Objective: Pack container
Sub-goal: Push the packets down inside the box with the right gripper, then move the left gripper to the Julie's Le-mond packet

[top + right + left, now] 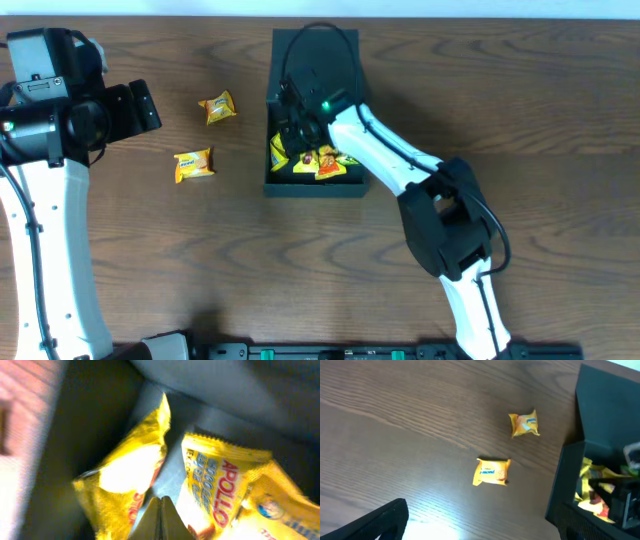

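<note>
**Box partly packed, two candies left out**

The container (310, 187) sits on the table (520, 100), with its lid open. Some yellow candy packets (325, 162) are already inside it. At least three show in the right wrist view, lying in a loose pile against the dark walls.

Two more packets are not packed yet. One packet (194, 165) lies on the table beside the container, on the left arm's side. The other packet (218, 108) lies a little farther back on that same side, near the container's lid. So I think the job is more than half done, and these two have to go in. After that the lid may need closing.

The right claw (160, 510) is down inside the container, right above the packets. Its two fingers are pressed together, and I see nothing between them.

The left claw (143, 107) is well away from the container, past the two loose packets. Its fingers are spread wide apart and hold nothing.

The container's opening faces up. Its lid flap lies back on the far side, away from the robot. With the flap out like that, its long way runs from the robot's side to the far side.
</note>
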Available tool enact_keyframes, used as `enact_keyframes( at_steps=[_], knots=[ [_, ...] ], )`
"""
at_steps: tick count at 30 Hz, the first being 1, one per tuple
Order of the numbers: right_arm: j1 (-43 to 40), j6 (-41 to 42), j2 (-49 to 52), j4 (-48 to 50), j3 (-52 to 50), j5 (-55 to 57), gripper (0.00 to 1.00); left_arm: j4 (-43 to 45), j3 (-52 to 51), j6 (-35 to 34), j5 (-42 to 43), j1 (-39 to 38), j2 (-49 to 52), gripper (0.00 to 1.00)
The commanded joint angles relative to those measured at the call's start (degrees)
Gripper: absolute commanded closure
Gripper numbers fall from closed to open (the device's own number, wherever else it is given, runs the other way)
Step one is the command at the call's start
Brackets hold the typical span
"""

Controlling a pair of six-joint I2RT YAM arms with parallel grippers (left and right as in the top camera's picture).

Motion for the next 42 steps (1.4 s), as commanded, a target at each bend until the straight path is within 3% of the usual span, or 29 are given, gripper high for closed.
enact_keyframes(
  at_steps=[1, 5, 9, 13, 19, 26, 33, 39, 42],
  knots=[
    [-0.3, -3.1, -1.6, -4.0, 8.7, 1.2, 0.99, 0.0, -0.3, 1.5, 2.1, 0.2, 1.0, 0.05],
    [-0.5, -7.2, -6.3, -13.0, 21.5, 5.7, 0.99, 0.0, -0.3, 1.6, 3.4, 0.2, 3.2, 0.05],
    [-3.3, -13.5, -15.3, -21.9, 30.6, 12.3, 0.99, -0.1, -0.3, 3.0, 11.0, 0.2, 6.8, 0.04],
    [-12.0, -14.7, -24.0, -26.7, 30.9, 12.1, 0.98, 1.5, -0.3, 4.4, 8.0, -0.1, 11.1, 0.05],
    [-26.4, -14.7, -27.6, -34.3, 30.9, 2.8, 0.98, 4.7, -0.3, 7.1, -1.1, -5.0, 21.0, 0.04],
    [-31.7, -16.5, -27.6, -38.8, 30.3, 2.1, 0.98, -2.8, -0.3, 5.7, -4.7, -9.2, 28.1, 0.04],
    [-33.4, -17.0, -27.6, -38.8, 30.3, 2.0, 0.98, -6.9, -3.4, 4.2, 3.3, -4.1, 20.5, 0.04],
    [-34.4, -17.0, -27.6, -39.0, 30.2, 2.0, 0.98, 8.9, -27.2, 2.7, 5.7, -3.0, 3.2, 0.05],
    [-34.4, -17.0, -27.6, -38.3, 30.3, 2.0, 0.98, 16.7, -33.1, 0.0, 0.7, -3.3, -1.5, 0.05]
  ],
)
